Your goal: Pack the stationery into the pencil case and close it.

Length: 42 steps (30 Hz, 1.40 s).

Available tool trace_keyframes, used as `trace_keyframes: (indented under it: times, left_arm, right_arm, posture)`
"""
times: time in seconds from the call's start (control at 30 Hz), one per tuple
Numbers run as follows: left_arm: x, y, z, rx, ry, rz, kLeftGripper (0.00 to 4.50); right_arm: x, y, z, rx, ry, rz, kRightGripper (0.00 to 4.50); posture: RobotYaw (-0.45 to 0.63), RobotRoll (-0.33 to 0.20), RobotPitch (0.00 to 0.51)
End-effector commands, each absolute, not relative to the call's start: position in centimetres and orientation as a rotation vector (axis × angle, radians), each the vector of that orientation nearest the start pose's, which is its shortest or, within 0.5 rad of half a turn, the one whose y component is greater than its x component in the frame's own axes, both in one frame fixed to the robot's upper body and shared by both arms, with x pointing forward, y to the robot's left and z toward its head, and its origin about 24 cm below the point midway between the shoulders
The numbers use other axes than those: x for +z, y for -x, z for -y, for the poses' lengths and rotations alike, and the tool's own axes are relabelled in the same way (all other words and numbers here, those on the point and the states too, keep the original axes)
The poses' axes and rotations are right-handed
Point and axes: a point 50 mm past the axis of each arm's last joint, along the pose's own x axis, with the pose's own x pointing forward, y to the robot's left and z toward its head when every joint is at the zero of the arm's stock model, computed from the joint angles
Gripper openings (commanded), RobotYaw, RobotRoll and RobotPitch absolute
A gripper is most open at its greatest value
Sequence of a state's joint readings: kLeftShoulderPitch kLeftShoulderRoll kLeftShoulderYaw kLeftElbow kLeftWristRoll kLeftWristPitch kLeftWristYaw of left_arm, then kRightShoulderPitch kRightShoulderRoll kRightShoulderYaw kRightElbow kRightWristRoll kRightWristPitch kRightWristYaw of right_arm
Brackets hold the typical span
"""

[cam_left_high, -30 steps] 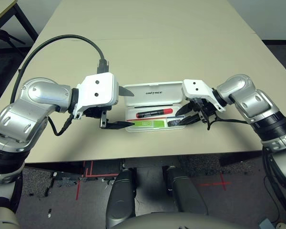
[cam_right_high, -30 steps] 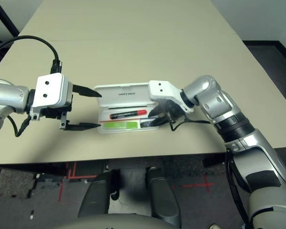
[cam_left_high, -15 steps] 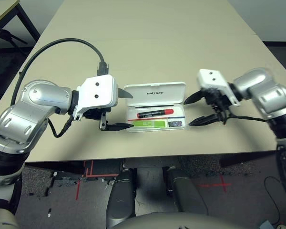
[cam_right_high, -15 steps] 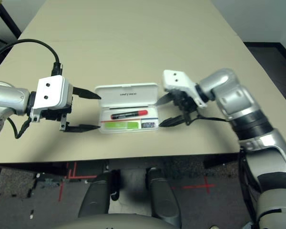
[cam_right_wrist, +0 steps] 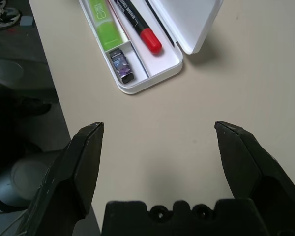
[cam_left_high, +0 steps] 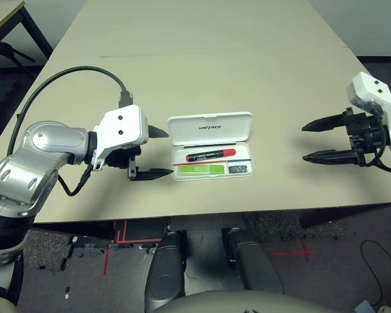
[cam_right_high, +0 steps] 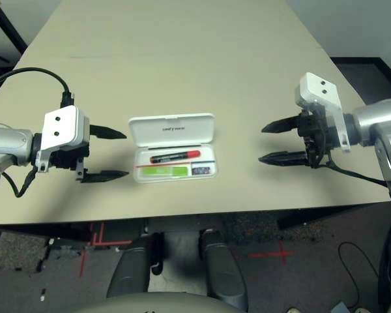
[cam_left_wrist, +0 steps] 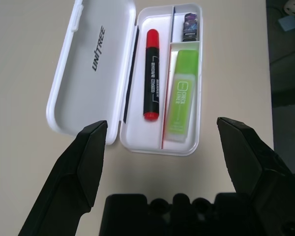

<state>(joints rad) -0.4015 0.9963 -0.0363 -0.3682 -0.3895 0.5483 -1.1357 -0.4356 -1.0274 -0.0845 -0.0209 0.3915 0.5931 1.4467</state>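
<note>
Left of the case (cam_left_high: 183, 171), just beside it: left gripper (cam_left_high: 161, 152), fingers spread, nothing between them. Right gripper (cam_left_high: 303, 144) well apart on the other side, also spread and unloaded. Case sits near the table's robot-side edge, lid (cam_left_high: 210, 129) tipped open on the far side. Marker (cam_left_wrist: 151, 73) in the long slot, highlighter (cam_left_wrist: 182, 93) in the near one, small block (cam_left_wrist: 190, 27) in the end cell at the robot's right. All packed, looks like; closing is what's left.

To do it well: steady the base with one gripper, low on the end wall, clear of the hinge. Get the other behind the lid, swing it toward the robot, then press along the front edge till it seats. Go easy, a light box will probably slide. Check the marker lies low enough first.

Surface: pale matte table (cam_left_high: 247, 78), plain. Beyond it, dark speckled floor (cam_left_high: 326, 261) with red tape marks (cam_left_high: 304, 252), and a loose cable (cam_left_high: 371, 264) at the robot's right.
</note>
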Motion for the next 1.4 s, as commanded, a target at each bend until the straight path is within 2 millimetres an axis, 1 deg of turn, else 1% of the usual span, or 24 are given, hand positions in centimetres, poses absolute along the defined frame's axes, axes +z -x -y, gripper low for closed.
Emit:
trace_keyframes:
  times: [0.03, 0.2, 0.27, 0.33, 0.43, 0.5, 0.53, 0.6, 0.63, 0.73, 0.83, 0.97, 1.07, 1.2, 1.4]
  left_arm:
    - [20.0, -25.7, -21.0, -1.105, -0.648, -0.252, 4.50]
    - [19.5, -26.9, -21.7, -1.016, -0.588, -0.257, 4.50]
    - [19.1, -27.8, -22.6, -0.919, -0.548, -0.295, 4.11]
    - [18.7, -28.7, -23.3, -0.844, -0.524, -0.320, 3.51]
    - [18.1, -29.8, -23.8, -0.778, -0.468, -0.316, 2.24]
    - [17.4, -30.7, -24.2, -0.723, -0.436, -0.313, 1.50]
    - [17.2, -31.1, -24.4, -0.698, -0.425, -0.311, 1.02]
    - [16.7, -31.9, -24.3, -0.672, -0.396, -0.301, 0.29]
    - [16.5, -32.3, -24.2, -0.664, -0.379, -0.291, 0.04]
    - [16.1, -33.4, -23.6, -0.640, -0.322, -0.263, 0.04]
    - [15.9, -34.1, -23.0, -0.635, -0.295, -0.249, 0.04]
    - [15.9, -34.8, -21.5, -0.665, -0.267, -0.222, 0.04]
    - [16.2, -34.9, -20.0, -0.721, -0.246, -0.199, 0.04]
    - [16.4, -34.7, -18.7, -0.777, -0.230, -0.175, 0.04]
    - [16.3, -33.8, -17.5, -0.852, -0.217, -0.185, 0.04]
  right_arm:
    - [20.5, -25.7, 26.5, 1.151, 0.386, -0.413, 4.48]
    - [20.4, -25.6, 26.4, 1.138, 0.380, -0.408, 4.48]
    - [20.4, -25.6, 26.3, 1.136, 0.379, -0.404, 4.50]
    - [20.4, -25.6, 26.2, 1.134, 0.379, -0.401, 4.50]
    - [20.6, -25.6, 26.1, 1.130, 0.381, -0.398, 4.50]
    - [20.7, -25.6, 26.2, 1.125, 0.387, -0.400, 4.50]
    - [20.7, -25.6, 26.2, 1.124, 0.389, -0.401, 4.50]
    - [20.8, -25.6, 26.2, 1.121, 0.393, -0.402, 4.50]
    - [20.9, -25.6, 26.2, 1.120, 0.395, -0.402, 4.50]
    - [20.9, -25.5, 26.2, 1.118, 0.400, -0.404, 4.50]
    - [20.9, -25.4, 26.1, 1.119, 0.401, -0.404, 4.50]
    - [21.0, -25.4, 26.1, 1.119, 0.409, -0.407, 4.50]
    - [21.0, -25.4, 26.1, 1.119, 0.415, -0.411, 4.50]
    - [21.1, -25.4, 26.0, 1.121, 0.418, -0.411, 4.50]
    - [21.3, -25.6, 26.0, 1.123, 0.428, -0.410, 4.50]
  posture:
    - [-0.05, 0.000, 0.160]
    - [-0.05, 0.000, 0.159]
    - [-0.06, 0.000, 0.158]
    - [-0.06, 0.000, 0.158]
    - [-0.06, 0.000, 0.158]
    - [-0.06, 0.000, 0.156]
    - [-0.06, 0.000, 0.156]
    - [-0.06, 0.000, 0.156]
    - [-0.07, 0.000, 0.156]
    - [-0.07, 0.000, 0.156]
    - [-0.08, 0.000, 0.157]
    - [-0.09, 0.000, 0.159]
    - [-0.09, 0.000, 0.161]
    - [-0.09, 0.000, 0.162]
    - [-0.09, 0.000, 0.161]
